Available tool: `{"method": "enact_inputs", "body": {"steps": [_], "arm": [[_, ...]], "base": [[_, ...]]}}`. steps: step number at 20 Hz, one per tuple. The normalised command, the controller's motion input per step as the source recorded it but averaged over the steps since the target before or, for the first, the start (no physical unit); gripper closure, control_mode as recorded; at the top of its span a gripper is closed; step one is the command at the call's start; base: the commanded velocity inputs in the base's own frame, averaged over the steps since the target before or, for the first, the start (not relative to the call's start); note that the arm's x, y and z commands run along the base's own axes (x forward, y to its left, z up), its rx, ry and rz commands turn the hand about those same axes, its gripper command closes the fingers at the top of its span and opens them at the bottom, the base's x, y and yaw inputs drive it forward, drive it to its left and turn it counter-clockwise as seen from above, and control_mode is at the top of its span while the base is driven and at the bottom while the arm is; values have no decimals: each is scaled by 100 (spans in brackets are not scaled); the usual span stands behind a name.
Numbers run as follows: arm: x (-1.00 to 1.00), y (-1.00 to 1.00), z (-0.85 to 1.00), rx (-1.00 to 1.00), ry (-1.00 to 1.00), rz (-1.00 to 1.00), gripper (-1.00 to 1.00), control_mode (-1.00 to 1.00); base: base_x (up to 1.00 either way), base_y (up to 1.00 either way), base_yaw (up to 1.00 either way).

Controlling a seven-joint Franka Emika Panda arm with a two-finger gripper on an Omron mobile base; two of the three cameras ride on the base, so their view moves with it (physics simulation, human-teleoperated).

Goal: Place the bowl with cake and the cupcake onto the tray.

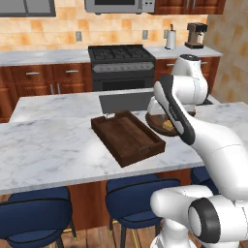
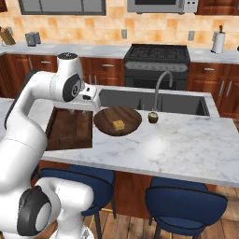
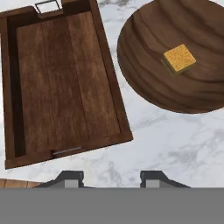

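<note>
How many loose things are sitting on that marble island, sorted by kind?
Tray: 1
Bowl: 1
Yellow cake piece, in the bowl: 1
Cupcake: 1
Total: 4

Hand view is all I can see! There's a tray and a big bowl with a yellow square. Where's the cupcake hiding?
Observer: The cupcake sits on the counter just beyond the bowl, on the side away from the tray.
Operator: Is it near the sink?
Observer: Yes, right by the sink edge, at the foot of the curved faucet.
Operator: Is the robot holding anything?
Observer: No, the gripper is empty, above the gap between tray and bowl.
</note>
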Motion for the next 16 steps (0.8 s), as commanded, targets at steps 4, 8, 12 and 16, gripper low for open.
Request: {"method": "enact_inputs", "body": {"steps": [4, 8, 12, 16], "arm": [[0, -15, 0, 0, 0, 0, -100, -100], [7, -38, 0, 0, 0, 0, -100, -100], [20, -42, 0, 0, 0, -2, -100, -100], [30, -47, 0, 0, 0, -5, -100, -100]], "base": [[0, 0, 0], [0, 0, 0], [0, 0, 0], [0, 0, 0]]}}
